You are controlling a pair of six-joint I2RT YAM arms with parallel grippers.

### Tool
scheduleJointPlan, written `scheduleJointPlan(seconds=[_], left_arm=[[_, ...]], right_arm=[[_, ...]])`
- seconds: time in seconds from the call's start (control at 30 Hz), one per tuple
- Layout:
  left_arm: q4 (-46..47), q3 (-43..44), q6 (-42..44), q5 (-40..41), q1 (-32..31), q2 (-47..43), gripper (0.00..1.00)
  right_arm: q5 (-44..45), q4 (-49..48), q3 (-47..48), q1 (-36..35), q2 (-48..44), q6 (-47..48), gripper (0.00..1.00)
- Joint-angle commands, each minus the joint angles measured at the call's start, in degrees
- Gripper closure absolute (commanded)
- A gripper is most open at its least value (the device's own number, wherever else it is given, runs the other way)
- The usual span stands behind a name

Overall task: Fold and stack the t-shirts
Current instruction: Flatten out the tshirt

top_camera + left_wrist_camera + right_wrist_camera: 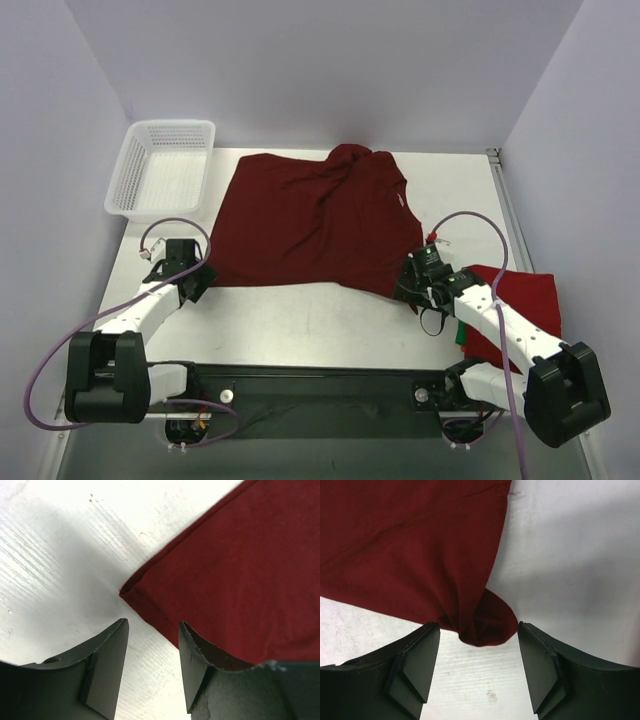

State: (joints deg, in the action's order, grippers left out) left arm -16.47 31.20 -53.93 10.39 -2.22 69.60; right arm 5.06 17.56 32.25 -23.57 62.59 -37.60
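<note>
1. Maroon shirt (310,215): lies spread on the table (300,325), ahead of both grippers. Its far end is bunched into folds; the near hem is flat.

2. Left gripper (150,670): jaws open, holding nothing. It sits low over the table at the shirt's near left corner. In the left wrist view the folded corner of the hem lies just ahead of the gap between the jaws. The hem runs back toward the finger (195,665) on the right of that view, which overlaps the cloth edge. The other finger stands over bare table.

3. Right gripper (479,670): jaws open, holding nothing. A rounded, puckered lobe of the shirt's near right corner lies in the mouth of the gap, between the 2 fingertips. It touches neither finger. Bare table shows between the jaws behind the lobe.

4. Red shirt (528,305): lies beside the right arm, outboard of the right jaws. A strip of green cloth (458,333) shows at its inner edge.

5. Basket (125,180): white mesh, beyond the left jaws and apart from the maroon shirt.
</note>
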Motion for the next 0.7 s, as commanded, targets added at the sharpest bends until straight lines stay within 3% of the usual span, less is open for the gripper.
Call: scheduleJointPlan(seconds=[0.0, 0.2, 0.4, 0.6, 0.67], left_arm=[[2.67, -0.17, -1.7, 2.79, -0.33, 1.58, 0.46], [5.31, -1.23, -2.32, 4.2, -0.68, 3.78, 0.53], [7.76, -0.79, -1.97, 4.2, -0.68, 6.5, 0.62], [9.26, -0.61, -1.0, 3.67, -0.68, 7.48, 0.83], [9.09, -0.61, -0.21, 3.49, -0.68, 6.95, 0.96]], right_arm=[[6.27, 0.72, 3.17, -1.74, 1.48, 2.1, 0.36], [9.53, 1.16, 2.91, -2.71, 2.27, 2.97, 0.39], [7.33, -3.05, 1.85, -3.32, 3.68, 4.12, 0.46], [5.5, -5.34, 2.55, -3.23, 6.41, 3.68, 0.67], [4.96, -4.91, 3.69, -3.23, 6.58, 3.5, 0.87]])
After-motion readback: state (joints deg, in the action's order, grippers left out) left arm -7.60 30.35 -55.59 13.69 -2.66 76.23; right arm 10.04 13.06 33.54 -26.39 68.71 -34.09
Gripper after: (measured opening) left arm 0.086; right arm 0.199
